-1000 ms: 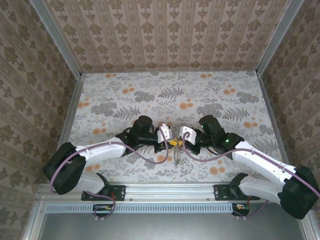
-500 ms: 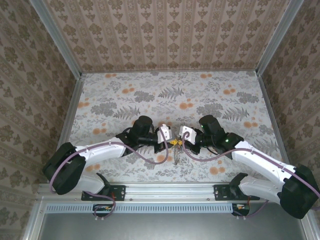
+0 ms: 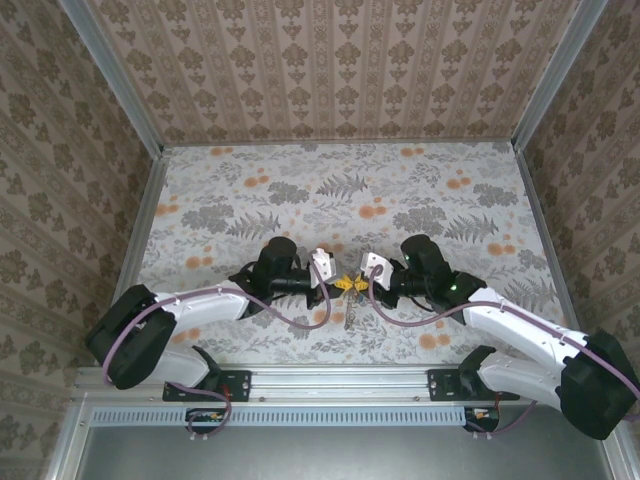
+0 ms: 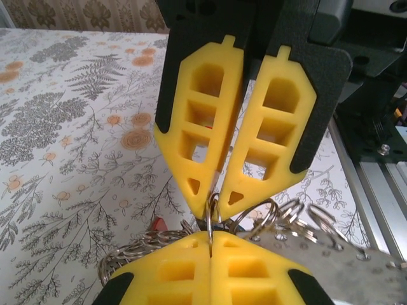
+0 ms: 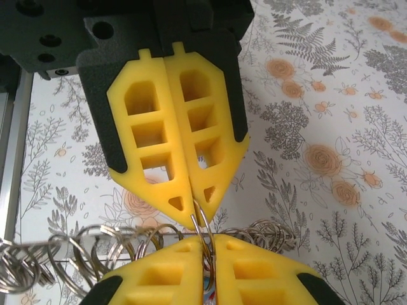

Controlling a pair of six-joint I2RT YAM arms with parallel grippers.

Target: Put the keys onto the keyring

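Note:
My two grippers meet tip to tip low over the table's near middle, left gripper (image 3: pixel 340 283) facing right gripper (image 3: pixel 357 285). Between them stands the keyring (image 4: pixel 210 213), a thin steel split ring seen edge-on. The left gripper (image 4: pixel 211 234) is shut on its near edge. The right gripper (image 5: pixel 206 238) is around the opposite edge (image 5: pixel 205 225), its jaws slightly open. A red key head (image 4: pixel 156 224) peeks out below left; the other keys are hidden behind the fingers.
A bunch of loose steel rings (image 4: pixel 280 213) and a thin metal strip with holes (image 4: pixel 331 260) (image 3: pixel 352 312) hang from the held ring and dangle under the grippers. The floral table (image 3: pixel 300 190) runs back to papered walls; a metal rail (image 3: pixel 340 385) edges the front.
The left arm has drawn back a little to the left. The left jaws have closed fully, and the right jaws have eased a touch.

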